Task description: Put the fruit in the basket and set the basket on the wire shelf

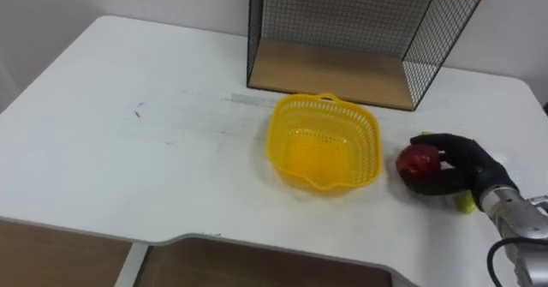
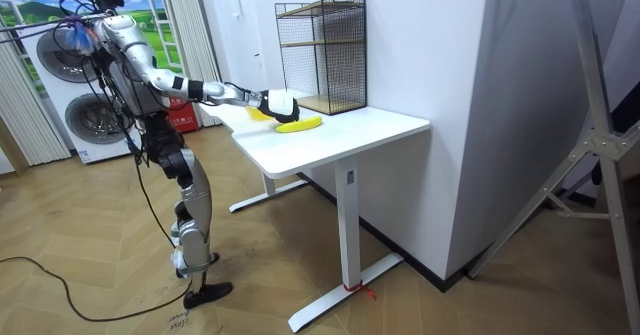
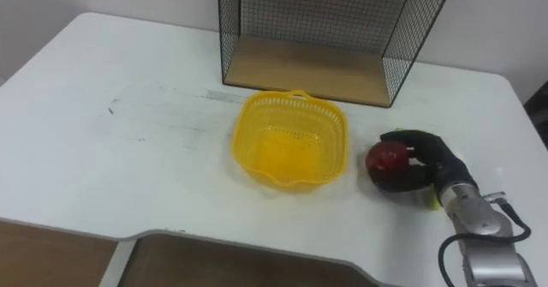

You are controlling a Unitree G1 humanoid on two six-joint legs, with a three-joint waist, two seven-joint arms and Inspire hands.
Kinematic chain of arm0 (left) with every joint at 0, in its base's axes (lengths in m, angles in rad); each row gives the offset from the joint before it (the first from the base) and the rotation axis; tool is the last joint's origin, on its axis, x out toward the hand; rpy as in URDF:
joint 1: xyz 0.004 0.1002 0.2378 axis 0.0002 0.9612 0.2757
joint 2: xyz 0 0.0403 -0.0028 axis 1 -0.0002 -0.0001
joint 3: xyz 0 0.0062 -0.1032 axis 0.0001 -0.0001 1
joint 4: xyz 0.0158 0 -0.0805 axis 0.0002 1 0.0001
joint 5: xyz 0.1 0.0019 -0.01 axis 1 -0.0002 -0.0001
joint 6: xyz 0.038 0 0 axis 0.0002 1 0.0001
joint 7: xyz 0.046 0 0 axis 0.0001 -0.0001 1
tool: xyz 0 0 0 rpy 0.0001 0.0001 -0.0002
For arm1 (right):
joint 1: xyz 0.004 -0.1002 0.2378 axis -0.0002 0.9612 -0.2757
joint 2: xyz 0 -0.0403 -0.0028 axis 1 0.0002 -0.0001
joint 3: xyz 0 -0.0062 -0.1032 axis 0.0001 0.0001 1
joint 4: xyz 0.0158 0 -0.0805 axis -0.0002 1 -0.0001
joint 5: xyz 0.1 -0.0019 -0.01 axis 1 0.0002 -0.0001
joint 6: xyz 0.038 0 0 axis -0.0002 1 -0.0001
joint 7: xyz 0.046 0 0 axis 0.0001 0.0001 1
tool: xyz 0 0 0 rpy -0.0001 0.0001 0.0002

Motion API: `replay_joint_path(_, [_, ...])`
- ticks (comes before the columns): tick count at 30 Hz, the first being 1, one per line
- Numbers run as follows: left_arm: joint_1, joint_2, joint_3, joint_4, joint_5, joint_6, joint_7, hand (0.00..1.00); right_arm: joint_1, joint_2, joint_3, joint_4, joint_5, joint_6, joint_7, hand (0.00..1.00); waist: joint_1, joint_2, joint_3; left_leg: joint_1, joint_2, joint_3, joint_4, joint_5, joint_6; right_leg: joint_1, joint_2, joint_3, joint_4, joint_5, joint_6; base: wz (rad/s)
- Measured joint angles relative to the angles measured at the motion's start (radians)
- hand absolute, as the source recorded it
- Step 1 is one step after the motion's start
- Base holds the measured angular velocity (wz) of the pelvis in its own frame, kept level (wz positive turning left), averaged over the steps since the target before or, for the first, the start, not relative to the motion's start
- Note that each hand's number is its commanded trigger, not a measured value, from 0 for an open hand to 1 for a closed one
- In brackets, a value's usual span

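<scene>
I'm on the first step, getting fruit into the basket, and my right hand (image 1: pixel 467 163) has its dark fingers curled round the red apple (image 1: pixel 418 160), thumb under and fingers over the top, so I judge the grip closed on it. The apple sits low over the white table (image 1: pixel 128 150), just to the right of the yellow basket (image 1: pixel 370 146); whether it is resting on the surface or barely lifted I cannot tell. The basket stands empty and upright in front of the wire shelf (image 1: pixel 325 68), near it but not touching, and the shelf's lower board is bare. In the room view a banana (image 2: pixel 298 125) lies on the table beside my hand, and a yellowish bit peeks out under my wrist in the eye view, probably that same fruit. The next move, as I read it, calls for raising the apple high enough to clear the basket's rim, carrying it a short way to my left over the open middle, and letting go low so it does not bounce out or tip the light basket. The banana and the carry to the shelf are yet to do.
</scene>
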Motion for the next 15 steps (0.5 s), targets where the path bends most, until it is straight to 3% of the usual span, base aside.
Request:
replay_joint_path(9, [-0.007, -0.004, 0.031, -0.004, -0.002, 0.0, 0.005, 0.0, -0.003, -0.002, -0.038, -0.07, 0.006, 0.0, -0.077, 1.0, 0.001, -0.003, -0.0026, 0.003, 0.002, 0.016, -0.007, 0.001, 0.001, -0.011, 0.001, 0.017, 0.005, 0.0, 0.0, -0.06])
replay_joint_path(15, [-0.003, -0.004, 0.022, -0.004, -0.011, 0.0, 0.023, 0.0, -0.003, -0.002, -0.026, -0.145, 0.018, 0.009, -0.106, 1.0, 0.002, -0.01, 0.0009, 0.0, 0.002, 0.018, -0.007, 0.001, 0.002, -0.019, -0.001, 0.014, 0.015, 0.0, 0.0, 0.0])
